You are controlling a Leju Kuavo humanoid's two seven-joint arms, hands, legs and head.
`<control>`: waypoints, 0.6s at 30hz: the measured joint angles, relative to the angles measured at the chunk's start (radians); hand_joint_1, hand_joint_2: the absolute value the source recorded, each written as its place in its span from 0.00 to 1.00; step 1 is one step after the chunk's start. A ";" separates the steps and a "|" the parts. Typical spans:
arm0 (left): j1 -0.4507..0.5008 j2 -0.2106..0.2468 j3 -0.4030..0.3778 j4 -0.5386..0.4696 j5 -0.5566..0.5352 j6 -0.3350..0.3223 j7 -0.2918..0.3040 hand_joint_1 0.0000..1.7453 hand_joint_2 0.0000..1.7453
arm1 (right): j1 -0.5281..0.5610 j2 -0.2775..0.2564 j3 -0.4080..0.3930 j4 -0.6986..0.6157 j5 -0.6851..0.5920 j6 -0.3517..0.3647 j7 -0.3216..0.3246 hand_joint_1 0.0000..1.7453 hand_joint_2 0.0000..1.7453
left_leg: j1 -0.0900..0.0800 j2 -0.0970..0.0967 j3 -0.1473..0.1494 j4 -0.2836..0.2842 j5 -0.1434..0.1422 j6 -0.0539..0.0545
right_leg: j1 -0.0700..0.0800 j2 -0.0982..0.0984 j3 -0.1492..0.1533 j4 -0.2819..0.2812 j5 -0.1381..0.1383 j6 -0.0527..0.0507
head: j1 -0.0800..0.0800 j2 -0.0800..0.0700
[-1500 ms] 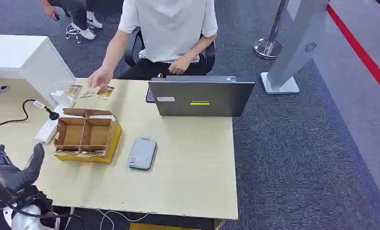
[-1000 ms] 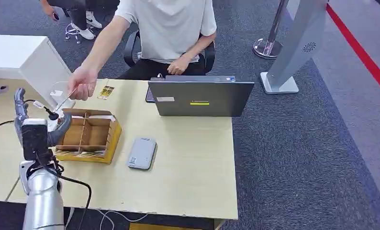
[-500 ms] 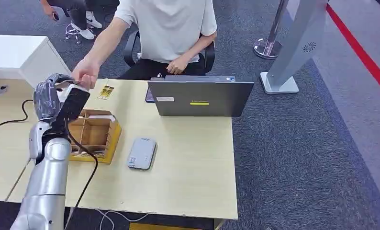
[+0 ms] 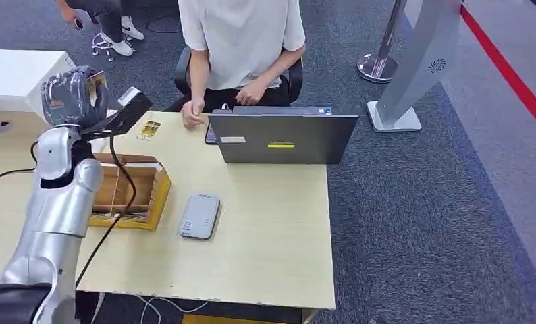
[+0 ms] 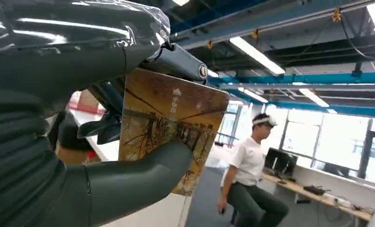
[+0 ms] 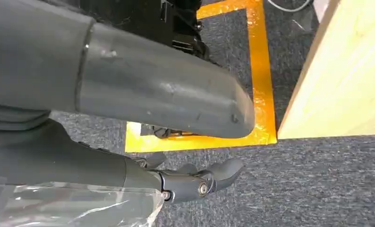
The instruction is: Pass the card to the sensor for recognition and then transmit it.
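Observation:
My left hand (image 4: 73,96) is raised above the table's far left corner and holds a brown picture card (image 4: 98,79) upright. In the left wrist view the card (image 5: 171,124) is pinched between the thumb (image 5: 143,177) and the fingers behind it. The grey flat sensor (image 4: 200,215) lies on the table (image 4: 272,229) to the right of the cardboard box, well below and to the right of the hand. My right hand (image 6: 143,94) hangs beside the table's edge over the carpet, fingers apart, holding nothing.
A person sits behind the table with one hand (image 4: 194,115) resting near the laptop (image 4: 282,138). Another card (image 4: 148,128) lies at the far edge. A compartmented cardboard box (image 4: 127,189) sits under my left forearm. A white cabinet (image 4: 12,77) stands at the far left.
My left arm rose from the low left to the person's outstretched hand and took the card. The person's hand drew back to the table by the laptop.

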 joint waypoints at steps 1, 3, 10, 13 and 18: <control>-0.003 0.001 -0.019 0.001 -0.032 0.005 0.014 1.00 1.00 | 0.001 0.002 0.000 0.001 0.002 0.000 0.005 0.00 0.00 | 0.000 0.000 0.000 0.000 0.000 0.000 | 0.000 0.000 0.000 0.000 0.000 0.000 | 0.000 0.000; 0.001 0.000 -0.044 0.000 -0.067 0.005 0.021 1.00 1.00 | 0.002 0.002 0.000 0.003 0.003 0.000 0.009 0.00 0.00 | 0.000 0.000 0.000 0.000 0.000 0.000 | 0.000 0.000 0.000 0.000 0.000 0.000 | 0.000 0.000; 0.057 -0.021 -0.171 -0.082 -0.115 -0.104 0.035 1.00 1.00 | 0.007 0.003 -0.001 0.006 0.002 -0.001 0.011 0.00 0.00 | 0.000 0.000 0.000 0.000 0.000 0.000 | 0.000 0.000 0.000 0.000 0.000 0.000 | 0.000 0.000; 0.089 -0.040 -0.241 -0.123 -0.127 -0.165 0.032 1.00 1.00 | 0.010 0.003 -0.003 0.006 0.002 -0.001 0.010 0.00 0.00 | 0.000 0.000 0.000 0.001 0.000 0.000 | 0.000 0.000 0.000 0.000 0.000 0.000 | 0.000 0.000; 0.134 -0.080 -0.362 -0.166 -0.150 -0.236 0.029 1.00 1.00 | 0.010 0.003 -0.005 0.007 0.006 -0.001 0.007 0.00 0.00 | 0.000 -0.001 -0.001 0.001 0.000 0.000 | 0.000 -0.001 0.000 0.000 0.000 0.000 | 0.000 0.000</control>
